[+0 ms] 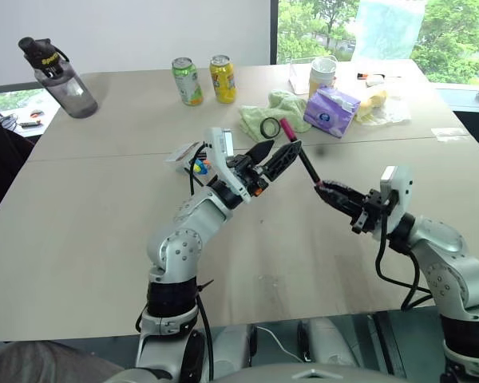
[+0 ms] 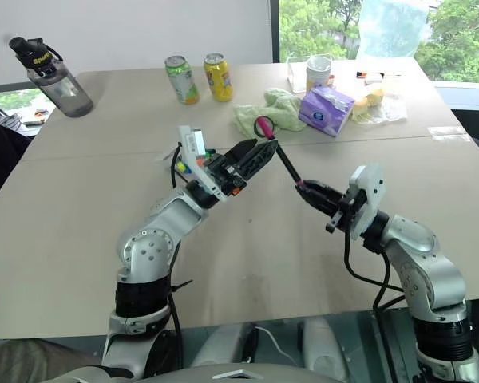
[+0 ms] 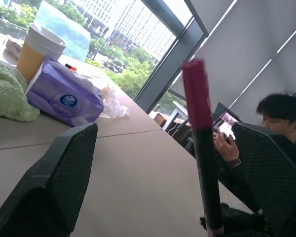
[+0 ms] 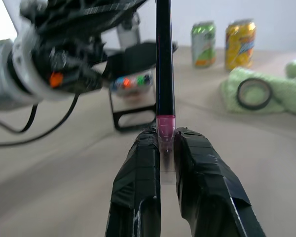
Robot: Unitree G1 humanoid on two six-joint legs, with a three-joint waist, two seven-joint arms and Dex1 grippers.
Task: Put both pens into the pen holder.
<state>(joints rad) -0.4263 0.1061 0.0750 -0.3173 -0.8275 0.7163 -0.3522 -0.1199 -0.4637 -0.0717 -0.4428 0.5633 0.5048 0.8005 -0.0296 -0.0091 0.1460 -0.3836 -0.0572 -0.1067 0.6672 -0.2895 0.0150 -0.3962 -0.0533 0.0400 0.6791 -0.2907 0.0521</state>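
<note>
My right claw (image 1: 323, 188) pinches the dark pen (image 1: 302, 159) by its pale end. Its red-pink cap stands between my left claw's (image 1: 278, 151) wide-open fingers.

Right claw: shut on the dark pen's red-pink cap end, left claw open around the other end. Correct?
Not quite. The right claw is shut on the dark pen at its pale end, below the pink band, as the right wrist view shows. The red-pink cap is the end standing between the open left claw fingers.
</note>
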